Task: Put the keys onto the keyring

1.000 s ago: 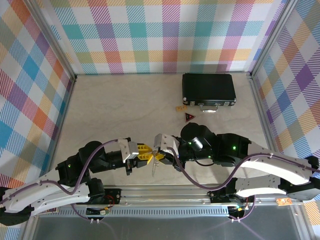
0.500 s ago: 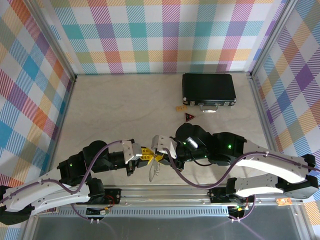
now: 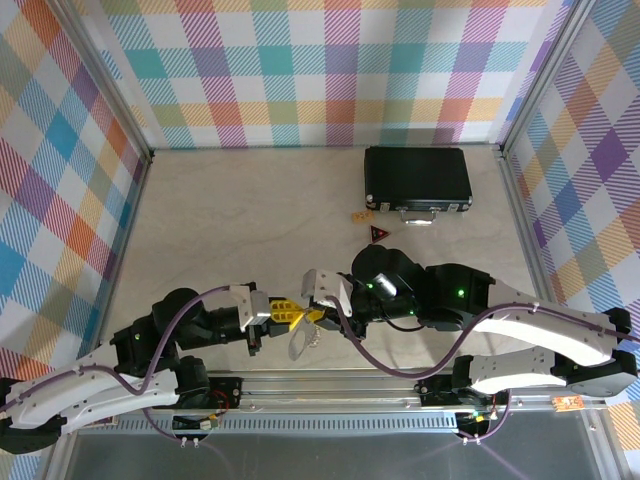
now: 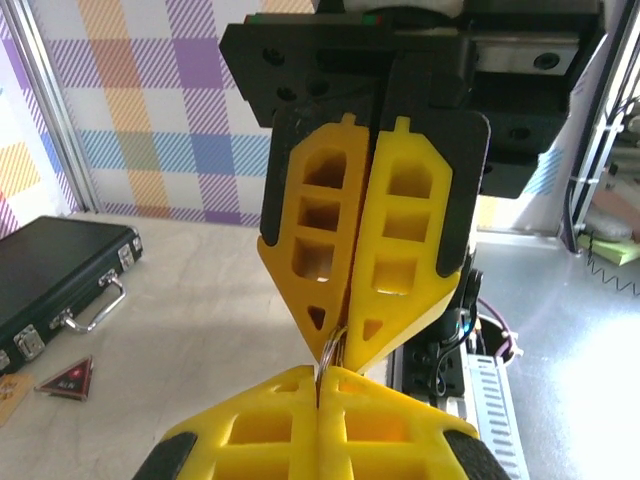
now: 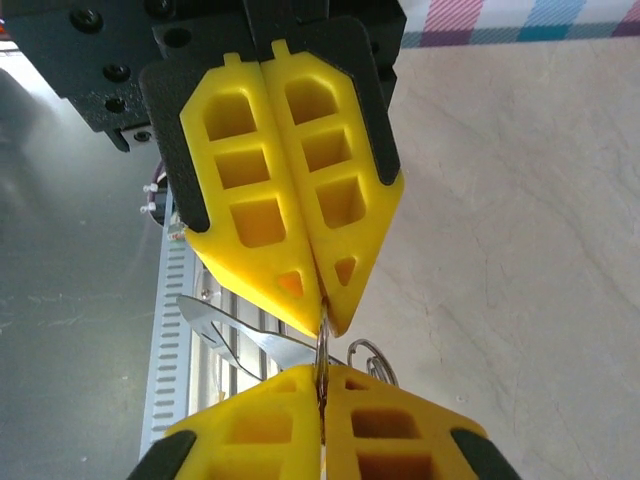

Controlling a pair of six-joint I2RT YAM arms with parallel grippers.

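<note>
Two closed grippers meet tip to tip in the top view, left gripper (image 3: 289, 314) and right gripper (image 3: 316, 311), with the keyring (image 3: 299, 344) dangling just below them. Left wrist: its thin edge (image 4: 328, 356) sits pinched between both tips. Right wrist: that edge (image 5: 322, 348) bridges both tips, and a silvery strip (image 5: 236, 329) juts out beside it.
</note>
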